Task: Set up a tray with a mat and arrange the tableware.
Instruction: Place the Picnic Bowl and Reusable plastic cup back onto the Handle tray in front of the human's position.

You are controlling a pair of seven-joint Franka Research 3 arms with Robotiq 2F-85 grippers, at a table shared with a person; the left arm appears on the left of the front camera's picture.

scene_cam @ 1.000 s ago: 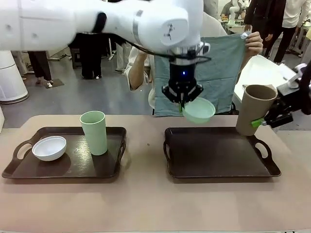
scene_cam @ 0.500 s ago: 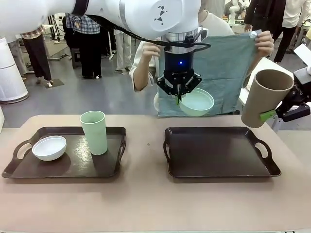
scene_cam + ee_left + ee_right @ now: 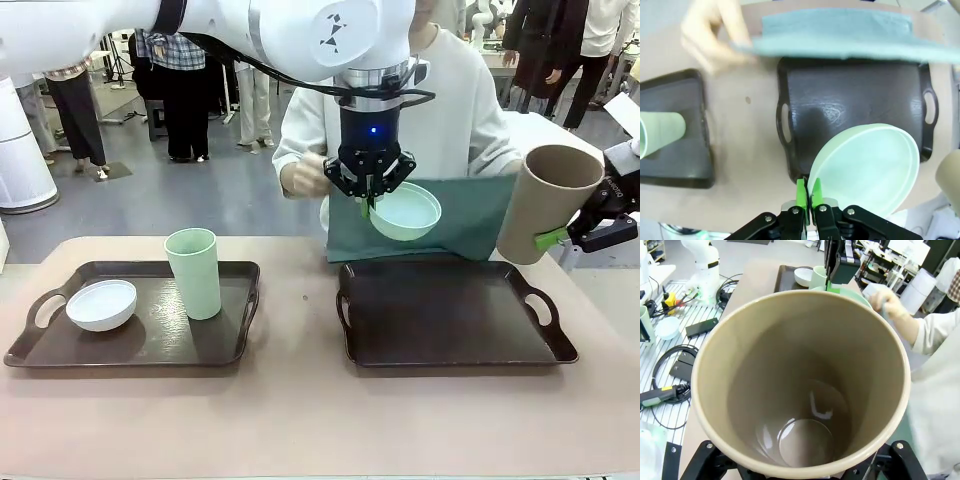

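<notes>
While left gripper (image 3: 369, 204) pinches mint bowl (image 3: 406, 212) aloft, right gripper (image 3: 549, 239) holds cup (image 3: 545, 198)

Robot lab, prob.: cables (image 3: 662, 367) on bench (image 3: 692, 307), ppl (image 3: 190, 95) standing behind tables.

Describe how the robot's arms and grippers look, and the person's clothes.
Left arm: glossy white, dark logo, black cable at the wrist. Left gripper and right gripper: black, green pads; a blue light on the left one. Person: white long-sleeved top.

The teal cloth mat (image 3: 475, 220) looks soft and matt, the dark brown rectangular tray (image 3: 450, 320) smooth (faintly glossy, plastic-looking).
</notes>
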